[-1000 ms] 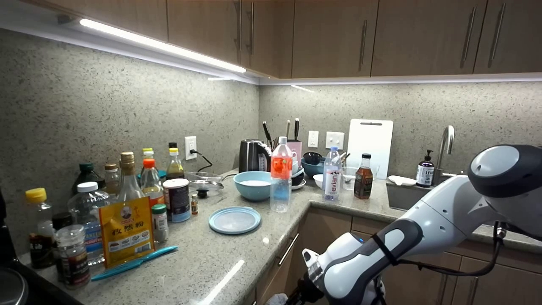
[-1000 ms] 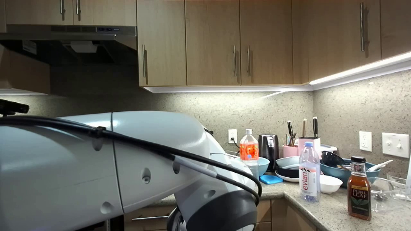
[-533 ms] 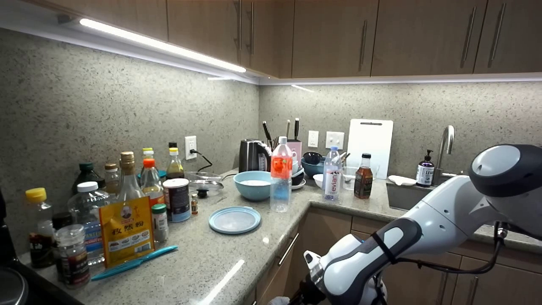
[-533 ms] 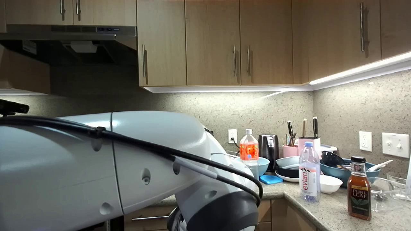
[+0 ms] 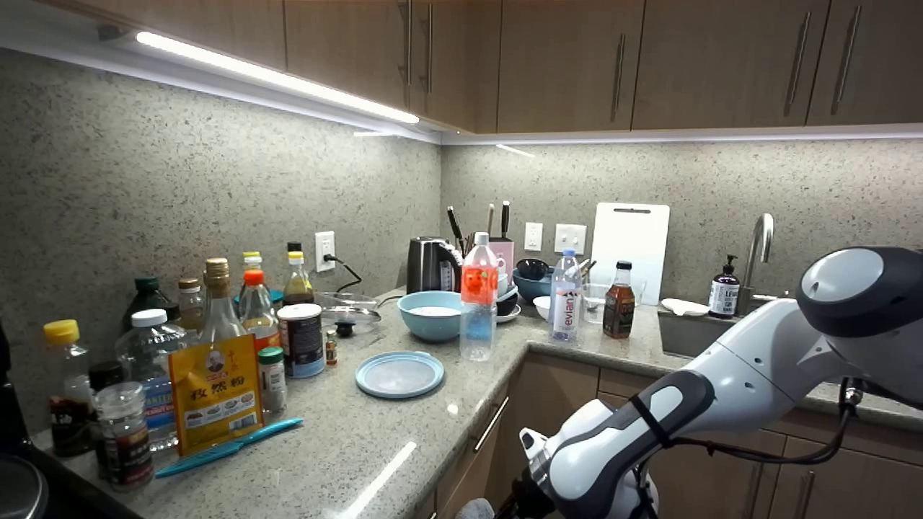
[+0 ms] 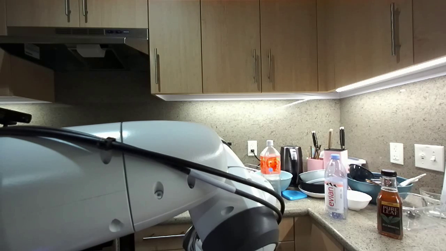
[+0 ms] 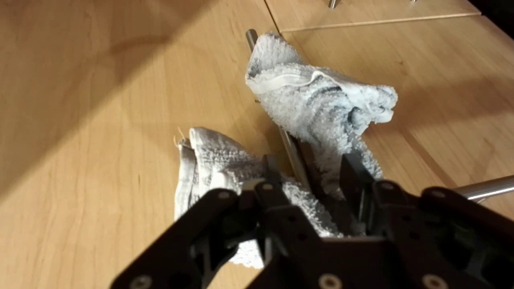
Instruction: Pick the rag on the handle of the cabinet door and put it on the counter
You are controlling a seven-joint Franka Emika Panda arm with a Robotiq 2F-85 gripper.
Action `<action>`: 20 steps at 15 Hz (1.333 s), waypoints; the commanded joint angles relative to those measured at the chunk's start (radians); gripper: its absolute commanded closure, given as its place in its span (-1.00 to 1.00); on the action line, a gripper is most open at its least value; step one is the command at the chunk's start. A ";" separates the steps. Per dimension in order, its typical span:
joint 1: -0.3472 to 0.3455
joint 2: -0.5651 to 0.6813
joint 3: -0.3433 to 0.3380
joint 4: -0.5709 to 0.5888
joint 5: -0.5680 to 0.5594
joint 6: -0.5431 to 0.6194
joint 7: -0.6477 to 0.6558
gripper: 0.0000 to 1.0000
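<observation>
The grey-white rag (image 7: pixel 321 104) is draped over a metal bar handle (image 7: pixel 295 154) on a wood cabinet front in the wrist view. Part of it lies on each side of the bar. A bit of the rag (image 5: pixel 476 509) shows at the bottom edge of an exterior view. My gripper (image 7: pixel 309 166) is open, its two fingers apart, with the bar and part of the rag seen in the gap. I cannot tell whether the fingers touch the cloth. The grey stone counter (image 5: pixel 324 447) lies above and beside the gripper.
On the counter stand a light blue lid (image 5: pixel 400 375), a blue bowl (image 5: pixel 431 321), an orange-label bottle (image 5: pixel 479 288), a teal knife (image 5: pixel 231 450) and a yellow packet (image 5: pixel 216 393). Another bar handle (image 7: pixel 488 188) juts out at right in the wrist view.
The arm's wrist has shifted slightly right in an exterior view. The visible bit of rag at the bottom edge has changed a little in place and shade.
</observation>
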 commanded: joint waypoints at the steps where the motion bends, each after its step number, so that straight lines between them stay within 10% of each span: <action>1: 0.004 -0.003 -0.002 -0.002 0.005 0.003 0.001 0.03; 2: 0.005 -0.003 -0.002 -0.002 0.005 0.003 0.001 0.02; 3: 0.010 -0.005 -0.007 0.001 0.011 0.006 0.011 -0.48; 8: 0.031 -0.007 -0.020 0.024 0.029 0.000 0.055 -0.96; 20: 0.144 -0.012 -0.120 0.137 0.007 0.018 0.155 -1.00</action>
